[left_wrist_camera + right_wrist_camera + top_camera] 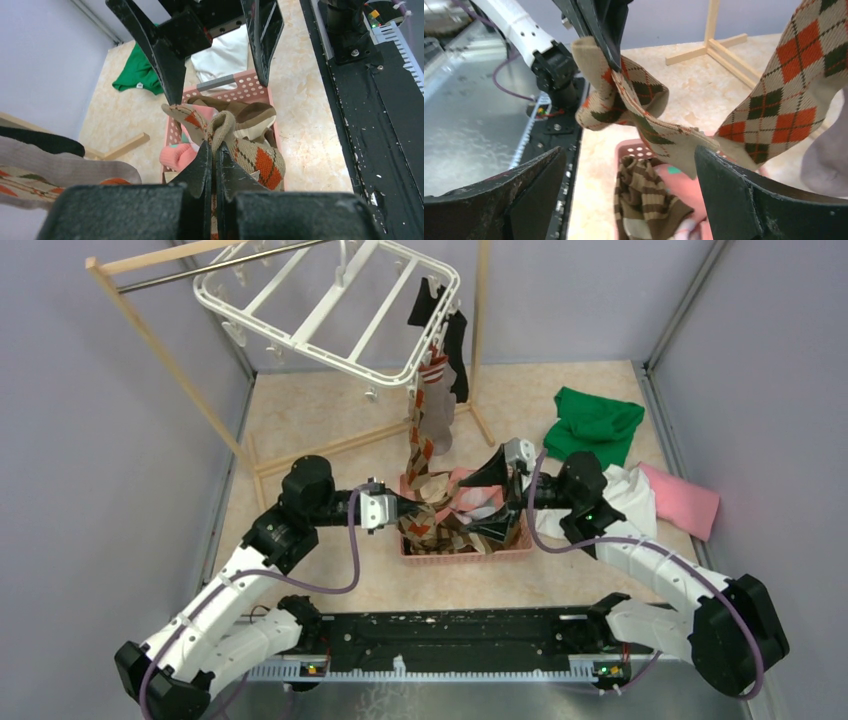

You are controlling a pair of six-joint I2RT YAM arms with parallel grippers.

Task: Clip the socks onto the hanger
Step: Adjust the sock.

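Hanger [300, 338]: white frame, hung at upper left; black, grey and argyle socks [430, 400] are clipped at its right corner.
Left gripper [213, 150]: jaws are pinched shut on an argyle sock [257, 160], held above the pink basket [465, 553].
Right gripper [629, 155]: fingers are spread wide beside that sock.

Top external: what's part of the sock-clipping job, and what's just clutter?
Job:
hanger
clipped socks hanging from it
argyle sock gripped in the left tool
pink basket holding a striped sock

Lying about:
green cloth
white cloth
pink cloth
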